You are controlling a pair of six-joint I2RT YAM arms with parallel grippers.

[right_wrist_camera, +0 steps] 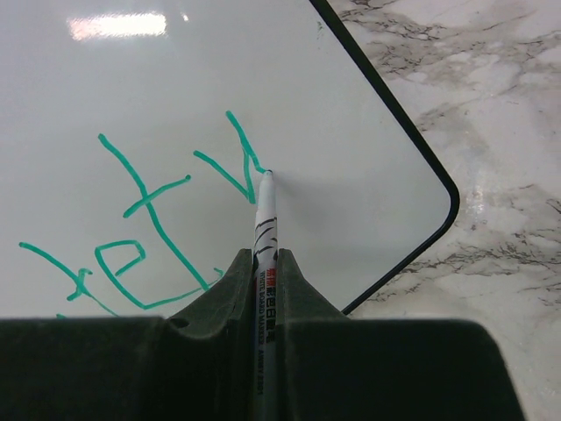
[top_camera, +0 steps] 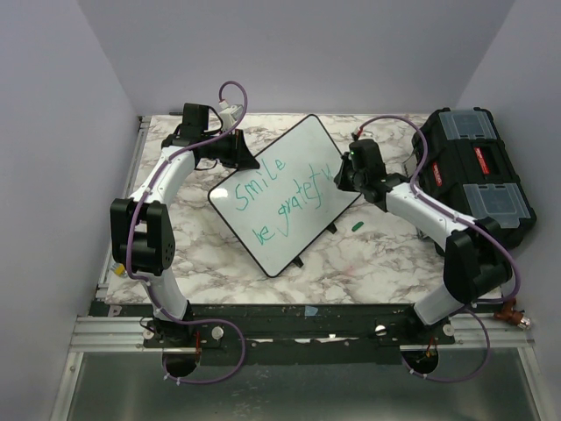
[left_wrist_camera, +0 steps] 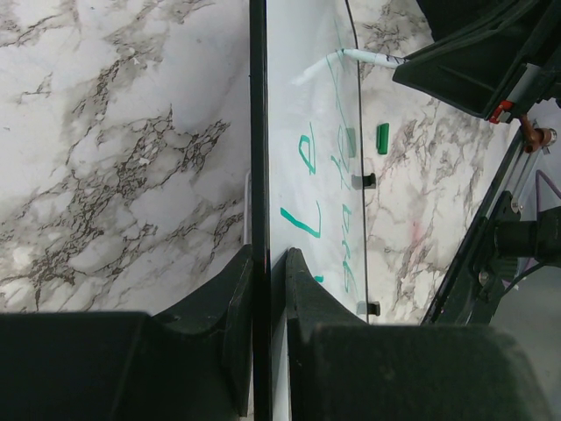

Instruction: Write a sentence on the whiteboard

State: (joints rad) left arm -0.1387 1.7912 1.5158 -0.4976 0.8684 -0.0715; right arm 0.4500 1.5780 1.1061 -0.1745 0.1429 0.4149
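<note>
The whiteboard (top_camera: pixel 289 197) lies tilted on the marble table, with green handwritten words (top_camera: pixel 285 197) reading "Smile be gratefu" in two uneven lines. My left gripper (top_camera: pixel 238 153) is shut on the board's upper left edge; in the left wrist view (left_wrist_camera: pixel 261 263) its jaws clamp the black frame (left_wrist_camera: pixel 258 132). My right gripper (top_camera: pixel 344 173) is shut on a white marker (right_wrist_camera: pixel 265 219). The marker's tip touches the board (right_wrist_camera: pixel 333 105) at the end of a green "u" stroke (right_wrist_camera: pixel 230 158), near the board's right corner.
A black toolbox (top_camera: pixel 478 175) with clear lid compartments stands at the right side of the table. A small green marker cap (top_camera: pixel 357 225) lies on the marble just right of the board; it also shows in the left wrist view (left_wrist_camera: pixel 382 138).
</note>
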